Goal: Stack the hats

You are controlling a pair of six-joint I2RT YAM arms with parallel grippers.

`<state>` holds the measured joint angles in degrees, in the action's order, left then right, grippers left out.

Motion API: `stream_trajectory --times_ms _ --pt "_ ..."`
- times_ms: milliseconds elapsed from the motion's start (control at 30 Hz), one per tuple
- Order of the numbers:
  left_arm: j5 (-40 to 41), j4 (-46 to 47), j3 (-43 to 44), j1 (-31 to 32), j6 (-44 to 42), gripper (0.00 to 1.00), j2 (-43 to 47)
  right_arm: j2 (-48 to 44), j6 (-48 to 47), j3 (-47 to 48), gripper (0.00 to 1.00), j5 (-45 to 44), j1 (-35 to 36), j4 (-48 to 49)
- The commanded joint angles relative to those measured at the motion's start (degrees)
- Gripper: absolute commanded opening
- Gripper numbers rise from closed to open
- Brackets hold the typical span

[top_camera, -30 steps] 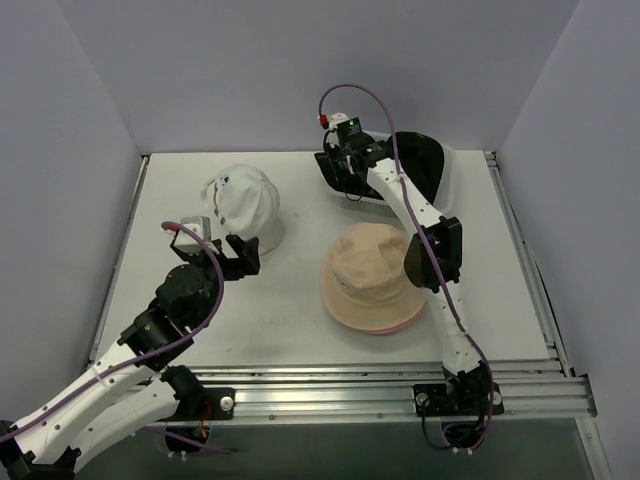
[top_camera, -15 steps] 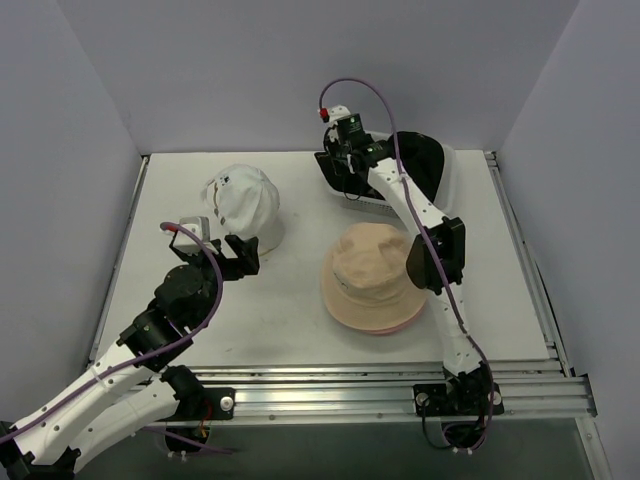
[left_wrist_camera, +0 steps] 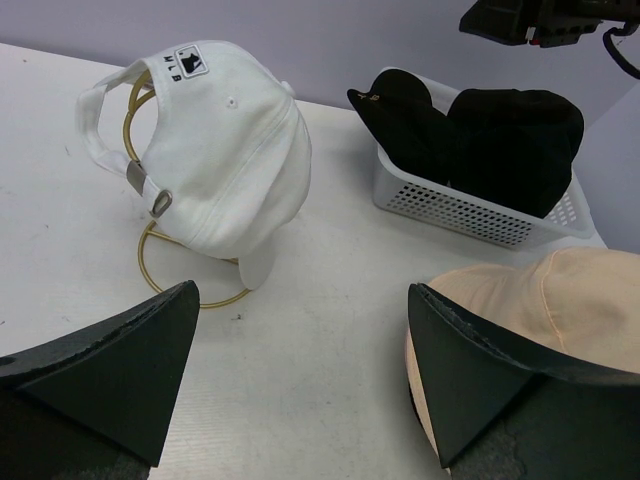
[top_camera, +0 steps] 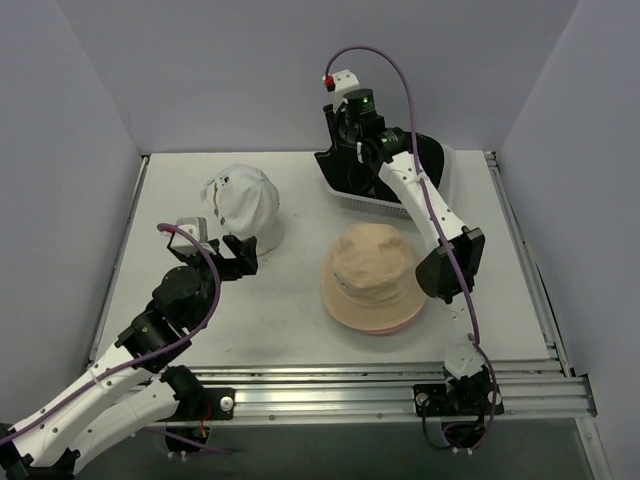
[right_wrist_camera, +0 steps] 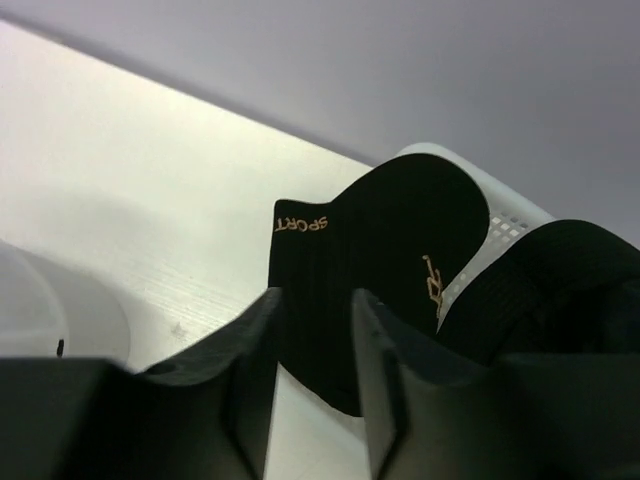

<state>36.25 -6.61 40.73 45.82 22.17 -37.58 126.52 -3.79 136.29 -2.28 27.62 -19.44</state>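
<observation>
Lifting away from the white mesh basket (top_camera: 378, 204) is what my right arm has been doing over the last second: the wrist is now sitting higher against the back wall and the elbow is swinging out to the right, while my left arm is holding the same spot.

Down in that basket the black cap (right_wrist_camera: 380, 250) is lying at the left end with its brim tipped up, showing "SPORT" in gold letters along the edge and a second gold mark too small to read. The black hat (right_wrist_camera: 560, 290) is filling the right end, touching the cap. Nearer on the table (top_camera: 290, 320), the tan hat (top_camera: 372, 272) is sitting crown up with a pink brim (top_camera: 384, 327) peeking out underneath it. To the left, the white cap (left_wrist_camera: 220, 150) is resting on a gold wire frame (left_wrist_camera: 150, 262); it is wearing a small square logo at the back beside dark letters that I am reading as "MLB".

My right gripper (right_wrist_camera: 315, 300) is hanging above the cap's end of the basket, pointing down at it, fingers parted by a narrow gap with nothing between them. My left gripper (left_wrist_camera: 300, 335) is hovering high over the table, aimed between the white cap and the tan hat, fingers spread wide and empty, forearm stretching up from the near left corner
</observation>
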Motion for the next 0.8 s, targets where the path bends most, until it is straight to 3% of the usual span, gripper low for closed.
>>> stream_trajectory --times_ms 0,267,533,767 --pt "1.02 1.6 -0.12 0.32 -0.46 0.94 0.84 2.77 -3.32 1.44 0.34 0.62 2.0 -6.13" --pt "1.19 1.78 -0.3 0.32 -0.38 0.94 1.11 5.49 -5.0 -1.72 0.48 1.23 2.09 -6.22" --pt "1.1 1.69 -0.12 0.32 -0.29 0.94 1.11 9.62 -7.81 -1.55 0.49 -3.07 1.39 -7.45" --pt "1.37 1.69 -0.12 0.32 -0.29 0.94 0.84 12.0 -8.42 -0.06 0.47 -0.88 0.86 -9.04"
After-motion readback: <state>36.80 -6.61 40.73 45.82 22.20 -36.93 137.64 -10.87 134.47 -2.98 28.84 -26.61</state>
